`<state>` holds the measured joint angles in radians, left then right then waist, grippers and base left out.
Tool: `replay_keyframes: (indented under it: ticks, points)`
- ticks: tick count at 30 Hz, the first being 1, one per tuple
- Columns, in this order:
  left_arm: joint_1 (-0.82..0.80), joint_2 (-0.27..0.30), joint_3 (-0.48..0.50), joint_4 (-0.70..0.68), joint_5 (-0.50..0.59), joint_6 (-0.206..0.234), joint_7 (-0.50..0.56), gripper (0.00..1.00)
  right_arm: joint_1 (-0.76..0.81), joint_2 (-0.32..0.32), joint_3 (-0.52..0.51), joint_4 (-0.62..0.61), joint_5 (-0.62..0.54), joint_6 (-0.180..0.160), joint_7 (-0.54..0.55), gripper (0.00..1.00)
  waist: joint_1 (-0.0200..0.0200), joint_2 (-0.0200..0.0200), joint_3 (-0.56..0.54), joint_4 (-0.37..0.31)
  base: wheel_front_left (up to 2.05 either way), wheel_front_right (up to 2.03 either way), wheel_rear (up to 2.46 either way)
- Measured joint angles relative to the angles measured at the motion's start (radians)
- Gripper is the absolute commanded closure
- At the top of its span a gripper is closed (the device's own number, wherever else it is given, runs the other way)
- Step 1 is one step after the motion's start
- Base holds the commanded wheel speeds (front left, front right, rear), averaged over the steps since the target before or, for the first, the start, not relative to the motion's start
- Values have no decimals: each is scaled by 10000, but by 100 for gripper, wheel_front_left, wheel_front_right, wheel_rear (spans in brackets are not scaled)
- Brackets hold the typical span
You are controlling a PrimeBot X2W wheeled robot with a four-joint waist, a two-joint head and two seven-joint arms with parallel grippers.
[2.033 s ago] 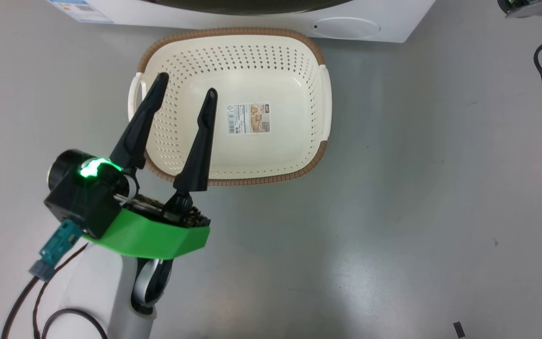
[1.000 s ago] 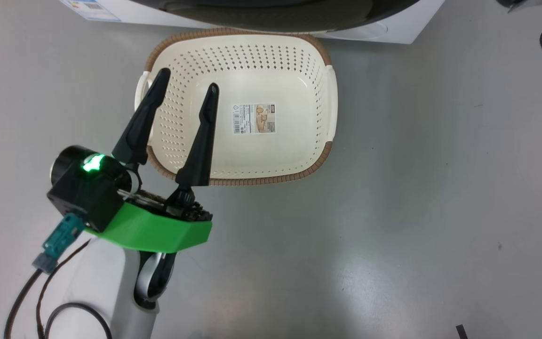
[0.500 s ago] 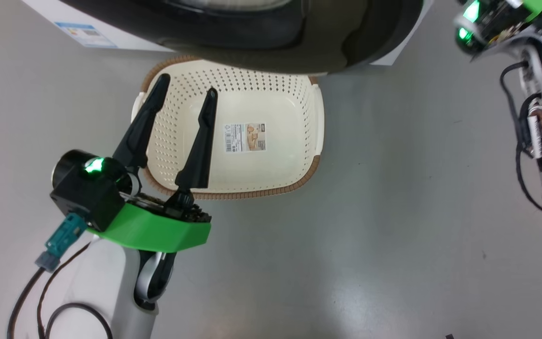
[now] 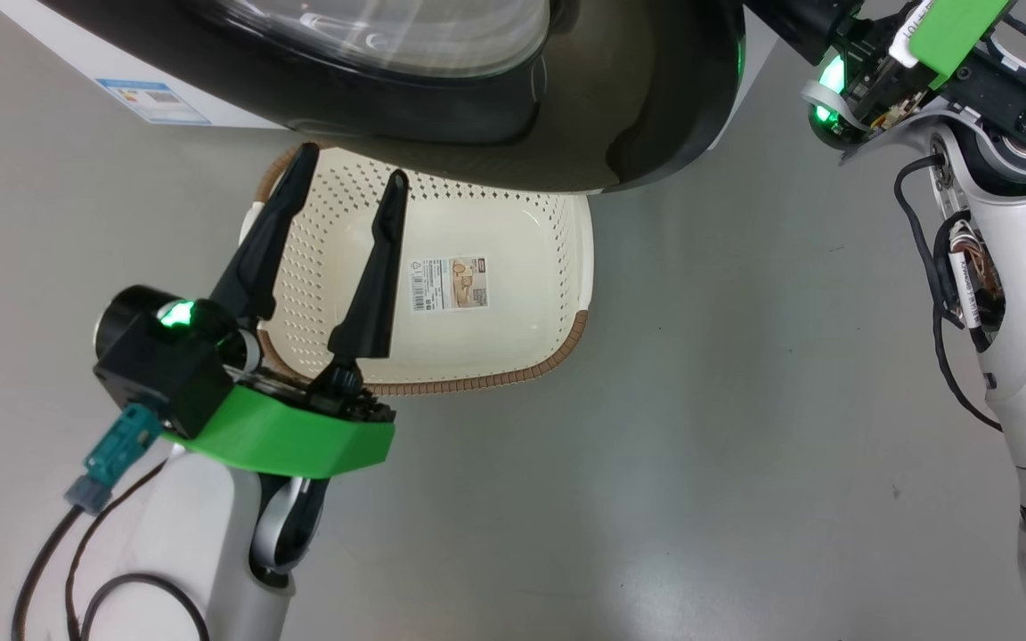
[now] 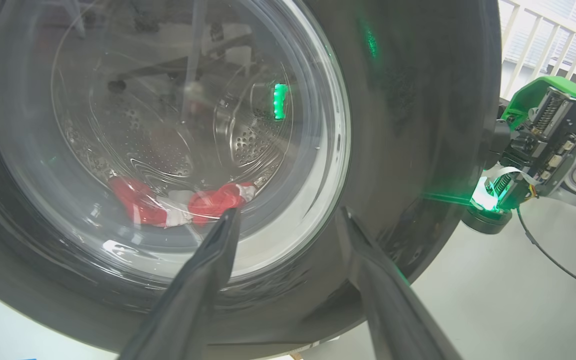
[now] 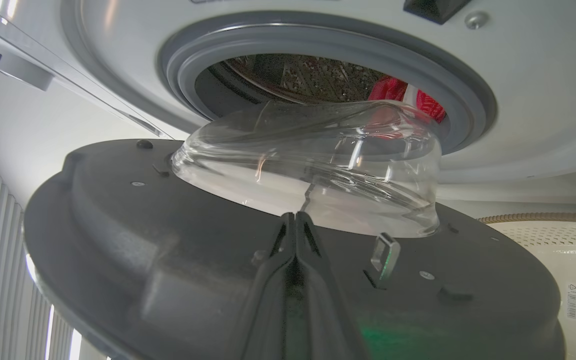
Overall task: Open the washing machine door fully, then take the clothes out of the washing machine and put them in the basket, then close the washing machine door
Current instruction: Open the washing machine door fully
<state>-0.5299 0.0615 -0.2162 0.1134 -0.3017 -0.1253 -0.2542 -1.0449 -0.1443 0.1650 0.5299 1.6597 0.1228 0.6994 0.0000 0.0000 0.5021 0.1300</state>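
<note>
Sticker in basket, blue label on washing machine: illegible

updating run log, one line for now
door part open; clothes in drum; basket below door; left gripper open; right gripper shut at door's inside

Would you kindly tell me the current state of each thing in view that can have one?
washing machine door, partly open, not yet swung wide.
washing machine, drum not yet emptied.
clothes, lying inside the drum.
basket, upright on the floor, empty.
left gripper, jaws open, holding nothing.
right gripper, jaws shut, holding nothing, at the door's inner face.
</note>
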Motion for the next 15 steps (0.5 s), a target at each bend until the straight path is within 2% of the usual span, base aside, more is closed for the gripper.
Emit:
replay_keyframes:
  ticks: [6,8,10,15]
  points:
    - [-1,98,-6,-12,-2,0,0,0,-1,98,-186,-125,-493,0,-665,100,0,0,173,-6,0,0,0]
    - [-3,98,-6,-12,-2,0,0,0,1,115,-249,-196,-725,0,-1143,56,0,0,229,-7,0,0,0]
    - [-4,96,0,-12,-2,0,0,0,22,132,-318,-259,-1030,0,-1716,0,0,0,252,-4,0,0,0]
    - [-7,86,48,-21,-21,0,2,0,575,0,-330,-1024,-1912,0,-3179,0,0,0,249,-8,0,0,0]
